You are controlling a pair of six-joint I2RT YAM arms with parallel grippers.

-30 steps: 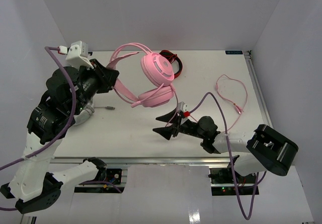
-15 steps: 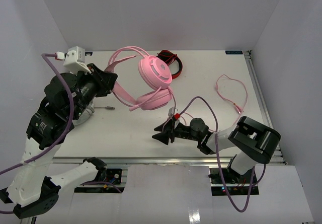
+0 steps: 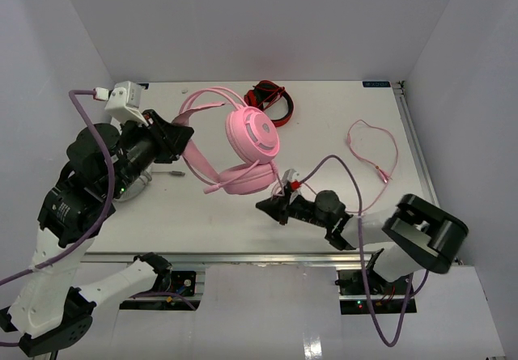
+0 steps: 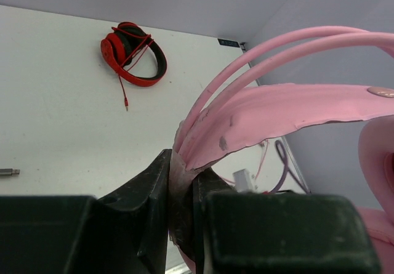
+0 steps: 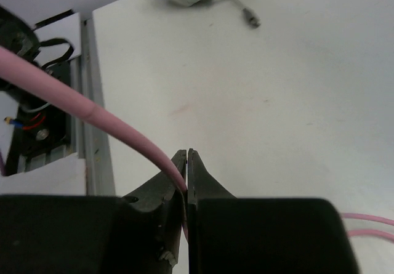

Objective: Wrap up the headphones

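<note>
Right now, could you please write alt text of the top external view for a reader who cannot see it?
The left gripper holds the pink headphones by the headband, while the right gripper is shut on their thin cable close to the lower ear cup. Red-and-black headphones lie on the white table behind them.

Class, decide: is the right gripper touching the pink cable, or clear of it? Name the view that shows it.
Touching. The right wrist view shows the cable running straight into the shut right gripper, pinched there with no gap.
</note>
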